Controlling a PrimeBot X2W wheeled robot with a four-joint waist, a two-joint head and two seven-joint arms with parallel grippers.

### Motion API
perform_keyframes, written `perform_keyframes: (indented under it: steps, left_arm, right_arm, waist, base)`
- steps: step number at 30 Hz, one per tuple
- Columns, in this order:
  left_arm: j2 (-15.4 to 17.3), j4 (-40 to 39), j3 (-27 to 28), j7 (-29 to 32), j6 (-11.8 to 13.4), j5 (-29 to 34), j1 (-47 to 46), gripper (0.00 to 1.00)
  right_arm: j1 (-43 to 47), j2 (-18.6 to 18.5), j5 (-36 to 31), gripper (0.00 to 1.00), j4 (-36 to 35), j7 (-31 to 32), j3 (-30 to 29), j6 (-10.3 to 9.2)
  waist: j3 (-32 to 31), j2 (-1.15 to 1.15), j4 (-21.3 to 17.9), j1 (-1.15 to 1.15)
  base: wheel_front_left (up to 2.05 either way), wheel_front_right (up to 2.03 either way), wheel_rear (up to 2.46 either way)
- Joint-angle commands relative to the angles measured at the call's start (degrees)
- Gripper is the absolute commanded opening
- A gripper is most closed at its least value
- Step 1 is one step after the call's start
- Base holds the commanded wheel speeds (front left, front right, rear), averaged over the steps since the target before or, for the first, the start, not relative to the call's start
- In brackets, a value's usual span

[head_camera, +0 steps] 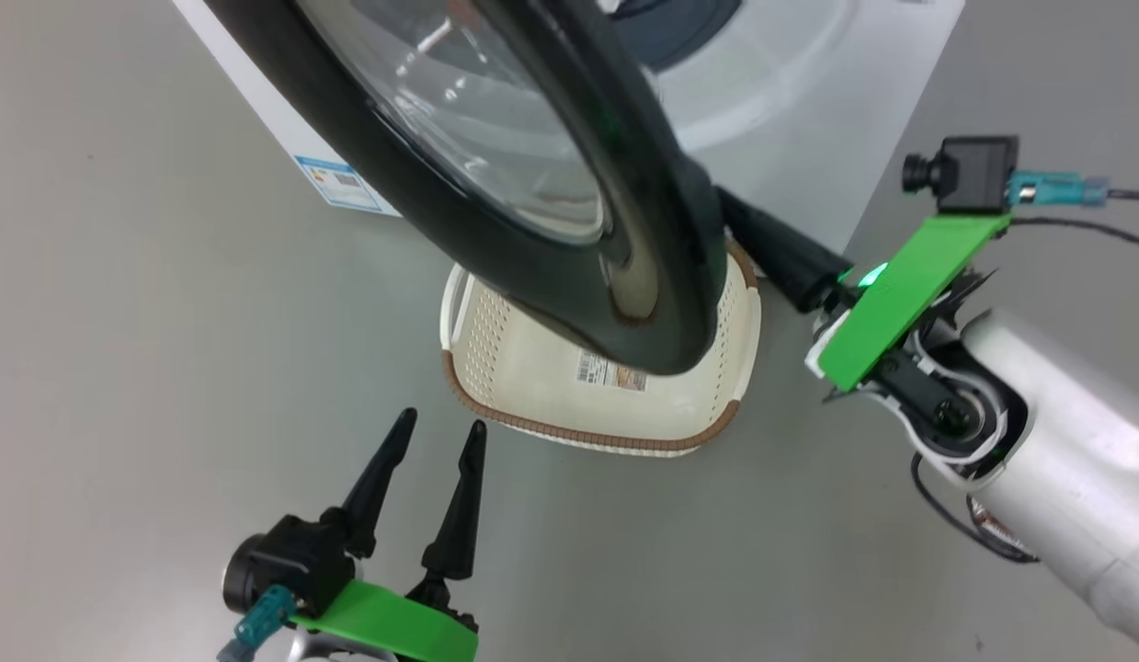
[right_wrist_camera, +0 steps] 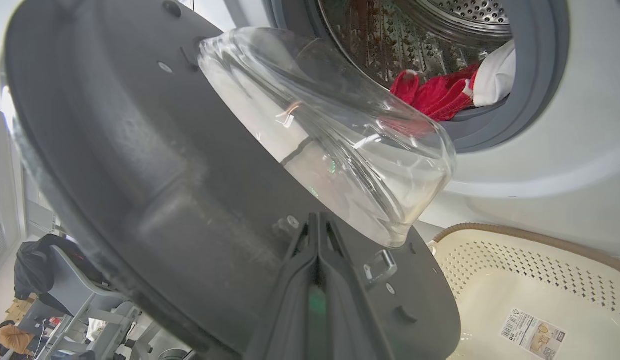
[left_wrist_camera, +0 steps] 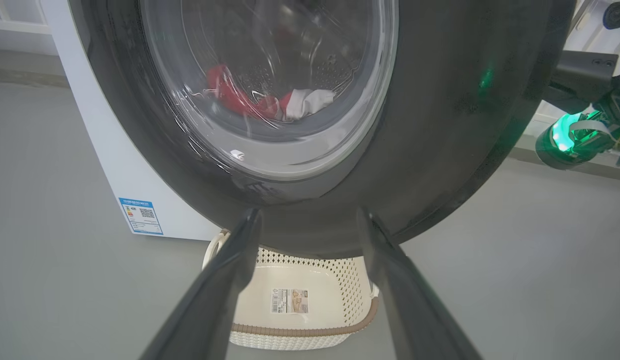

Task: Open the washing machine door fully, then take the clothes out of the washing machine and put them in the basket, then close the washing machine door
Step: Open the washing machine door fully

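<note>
- Behind the part-open washing machine door, my right gripper is clenched empty, tips at its inner face, door to their left.
- My left gripper released, farther off; clothes inside washing machine.

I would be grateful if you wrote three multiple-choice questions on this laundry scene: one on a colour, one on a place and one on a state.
1. What colour is the rim of the basket?
A blue
B green
C brown

2. Where do the clothes lie?
A inside the washing machine
B in the basket
C on the floor

3. How is the left end effector?
A shut on a cloth
B open, holding nothing
C shut on the basket's handle

Answers:
1. C, a brown woven band edges it.
2. A, red and white fabric shows in the round opening.
3. B, its jaws stand apart with nothing between them.
</note>
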Motion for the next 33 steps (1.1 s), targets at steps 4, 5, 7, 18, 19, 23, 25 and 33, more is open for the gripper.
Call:
perform_keyframes:
  steps: [4,5,7,18,19,23,25,33]
  left_arm:
    - [0.83,-1.03,1.63,-0.51,0.52,0.24,1.84,1.00]
    - [0.83,-1.00,1.59,-0.51,0.54,0.27,2.21,1.00]
    - [0.83,-0.97,1.56,-0.51,0.64,0.41,2.93,1.00]
    - [0.83,-0.85,1.72,-0.51,0.86,1.55,6.58,1.00]
    - [0.83,-0.80,1.74,-0.51,0.91,1.64,6.89,1.00]
    - [0.83,-0.78,1.77,-0.51,1.24,1.95,8.07,1.00]
    - [0.83,-0.82,2.01,-0.51,1.44,2.21,8.57,1.00]
    - [0.83,-1.30,3.69,-0.51,1.65,3.11,9.79,1.00]
  right_arm:
    - [3.47,0.94,0.88,0.00,-2.95,0.30,2.09,0.45]
    - [3.99,1.00,1.00,0.00,-3.24,0.26,2.48,0.45]
    - [4.98,1.17,1.26,0.00,-3.78,0.27,3.21,0.45]
    - [8.80,3.04,2.21,0.00,-5.20,0.11,6.06,0.45]
    - [9.05,3.27,2.27,0.00,-5.28,0.11,6.24,0.45]
    - [10.10,4.17,2.48,0.00,-5.29,0.00,6.82,0.45]
    - [10.60,4.59,2.57,0.00,-5.19,-0.12,7.00,0.45]
    - [10.94,6.14,2.54,0.00,-4.82,-0.09,7.32,0.45]
  waist:
    - [-2.94,0.00,0.97,0.00]
    - [-3.48,0.00,1.20,0.00]
    - [-4.51,0.00,1.70,0.00]
    - [-9.26,0.00,6.04,0.00]
    - [-9.66,0.00,6.52,0.00]
    - [-11.21,0.00,8.56,0.00]
    - [-11.95,0.00,9.62,0.00]
    - [-12.86,0.00,12.11,0.00]
  base:
    - [0.00,0.00,0.00]
    - [0.00,0.00,0.00]
    - [0.00,0.00,0.00]
    - [0.00,0.00,0.00]
    - [0.00,0.00,0.00]
    - [0.00,0.00,0.00]
    - [0.00,0.00,0.00]
    - [0.00,0.00,0.00]
